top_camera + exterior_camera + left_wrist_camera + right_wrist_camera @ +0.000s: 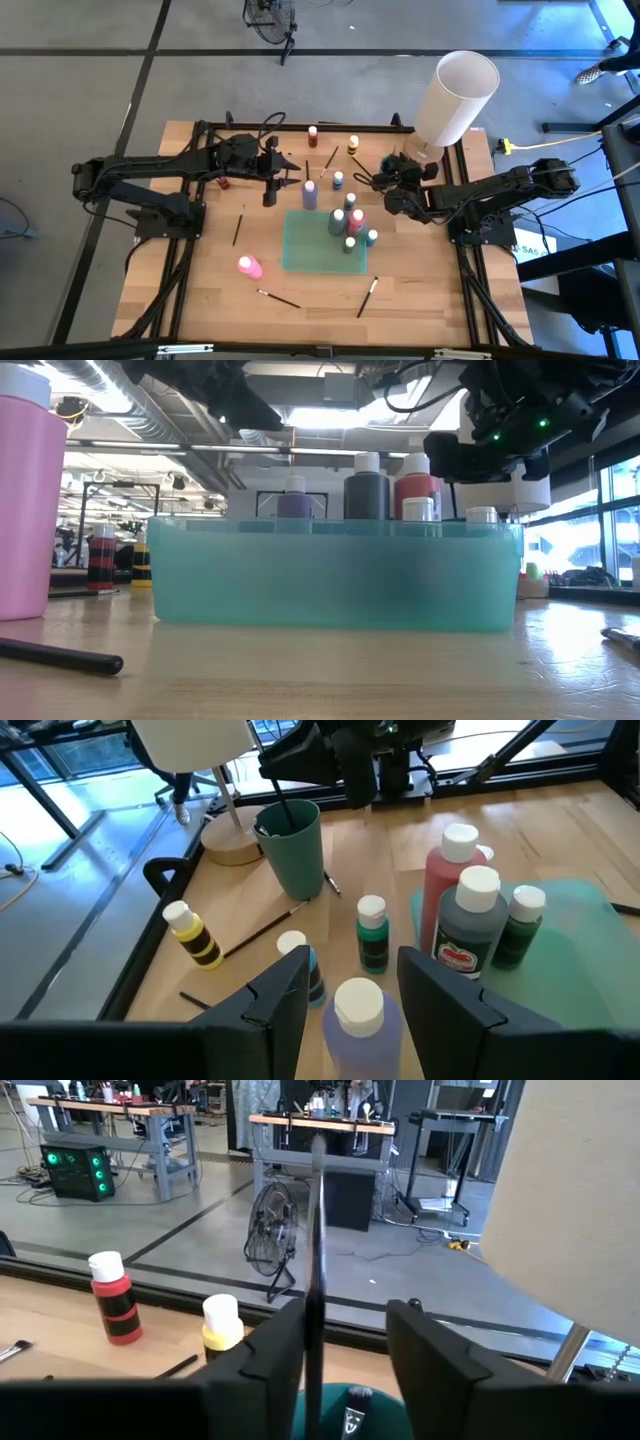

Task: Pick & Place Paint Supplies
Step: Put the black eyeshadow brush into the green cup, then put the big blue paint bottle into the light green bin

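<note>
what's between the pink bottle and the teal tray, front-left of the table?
Nothing. In the high view, bare wood runs from the pink bottle to the teal tray. The nearest brush lies nearer the table's front, outside that gap.

Even, bright overhead light is falling across the pale wooden bench (300,320) in the high view, and the dark arms are casting only soft, short shadows. In the low view, ceiling lights and the windows on the right are glaring behind everything, so the translucent teal plastic tray (335,575) is glowing while the arms above it are reading as near silhouettes. Window light is reflecting as a bright sheen off the bench surface at right. The tall pink plastic bottle (28,510) and the thin dark brush handle (60,655) nearest the lens are looking soft and out of focus. The wrist views are bending straight lines slightly near their edges.
</note>
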You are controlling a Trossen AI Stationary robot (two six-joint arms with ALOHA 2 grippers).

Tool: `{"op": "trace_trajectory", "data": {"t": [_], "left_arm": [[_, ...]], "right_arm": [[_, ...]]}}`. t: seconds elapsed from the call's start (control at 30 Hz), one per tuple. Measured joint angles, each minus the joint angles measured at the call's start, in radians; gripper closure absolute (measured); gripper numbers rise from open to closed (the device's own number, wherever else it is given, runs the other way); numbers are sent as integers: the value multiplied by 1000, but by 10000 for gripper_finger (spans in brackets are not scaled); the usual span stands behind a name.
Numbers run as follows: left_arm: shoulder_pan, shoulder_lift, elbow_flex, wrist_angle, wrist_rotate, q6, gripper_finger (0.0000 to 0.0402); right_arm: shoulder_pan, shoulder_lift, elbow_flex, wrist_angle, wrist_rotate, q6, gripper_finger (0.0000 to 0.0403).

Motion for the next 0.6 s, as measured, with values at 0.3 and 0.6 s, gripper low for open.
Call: {"op": "trace_trajectory", "data": {"t": [0.3,0.6], "left_arm": [[0,0,0,-3,0,-8,253],[0,0,0,-3,0,-8,253]], "right_arm": [[0,0,0,3,-14,-5,217],[19,0,0,56,-8,-102,217]]}}
